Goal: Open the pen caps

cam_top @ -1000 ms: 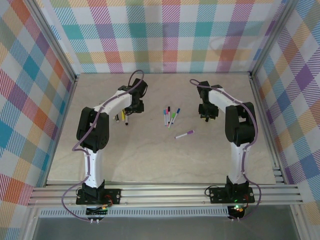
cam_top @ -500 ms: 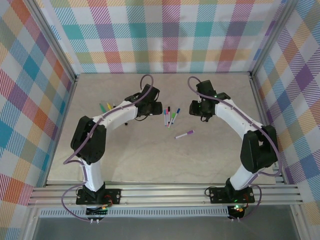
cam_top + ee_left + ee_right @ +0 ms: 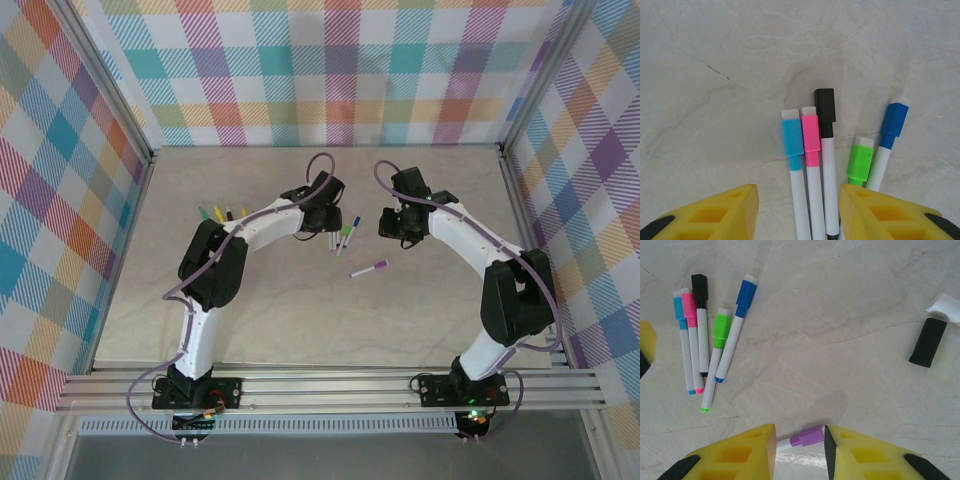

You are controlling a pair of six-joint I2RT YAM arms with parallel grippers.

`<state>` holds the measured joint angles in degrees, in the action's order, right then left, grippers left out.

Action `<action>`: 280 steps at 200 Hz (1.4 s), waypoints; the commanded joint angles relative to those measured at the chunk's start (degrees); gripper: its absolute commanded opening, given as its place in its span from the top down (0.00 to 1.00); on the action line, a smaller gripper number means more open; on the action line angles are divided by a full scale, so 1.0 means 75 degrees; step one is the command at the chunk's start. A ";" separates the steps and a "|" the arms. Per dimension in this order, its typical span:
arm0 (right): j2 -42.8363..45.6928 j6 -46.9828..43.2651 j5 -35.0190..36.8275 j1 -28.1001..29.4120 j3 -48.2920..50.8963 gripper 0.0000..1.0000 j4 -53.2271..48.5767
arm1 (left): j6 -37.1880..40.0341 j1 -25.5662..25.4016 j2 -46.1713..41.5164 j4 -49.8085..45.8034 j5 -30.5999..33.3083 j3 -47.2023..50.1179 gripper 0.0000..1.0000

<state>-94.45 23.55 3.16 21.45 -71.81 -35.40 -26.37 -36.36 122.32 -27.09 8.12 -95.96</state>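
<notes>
Five white pens lie side by side on the table (image 3: 300, 300), each with its cap on: light blue cap (image 3: 792, 136), pink cap (image 3: 810, 135), black cap (image 3: 824, 107), green cap (image 3: 860, 161), blue cap (image 3: 894, 120). My left gripper (image 3: 799, 194) hangs open just above them, its yellow fingers (image 3: 715, 215) on either side of the light blue, pink and black pens. The same gripper (image 3: 322, 216) sits at the cluster (image 3: 343, 232) in the top view. A purple-capped pen (image 3: 807, 436) lies alone on the table. My right gripper (image 3: 800, 430) is beyond it, narrowly open and holding nothing.
Several more pens (image 3: 222, 214) lie at the left of the table. A short black piece (image 3: 928, 342) next to a white piece (image 3: 945, 306) lies to the right of my right gripper (image 3: 392, 224). Metal rails (image 3: 330, 385) and checked walls bound the table.
My left arm has swung right from the pens at the left to the middle cluster. My right gripper has moved in toward the centre and has held still for the last half second.
</notes>
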 commanded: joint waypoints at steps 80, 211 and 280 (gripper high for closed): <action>-0.0178 0.0153 -0.0139 -0.0001 0.0071 0.70 0.0129 | 0.0047 -0.0039 0.0886 -0.1108 0.0734 -0.1130 0.59; -0.0271 0.0144 -0.0163 -0.0001 0.0057 0.70 0.0161 | 0.0154 0.0052 0.1535 -0.1565 0.0670 -0.1867 0.60; -0.0336 0.0146 -0.0175 -0.0001 0.0047 0.70 0.0183 | 0.0213 0.0148 0.1769 -0.1695 0.0658 -0.2016 0.61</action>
<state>-95.96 23.75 2.70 21.45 -71.77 -34.70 -25.71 -36.07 133.73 -37.41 12.71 -109.32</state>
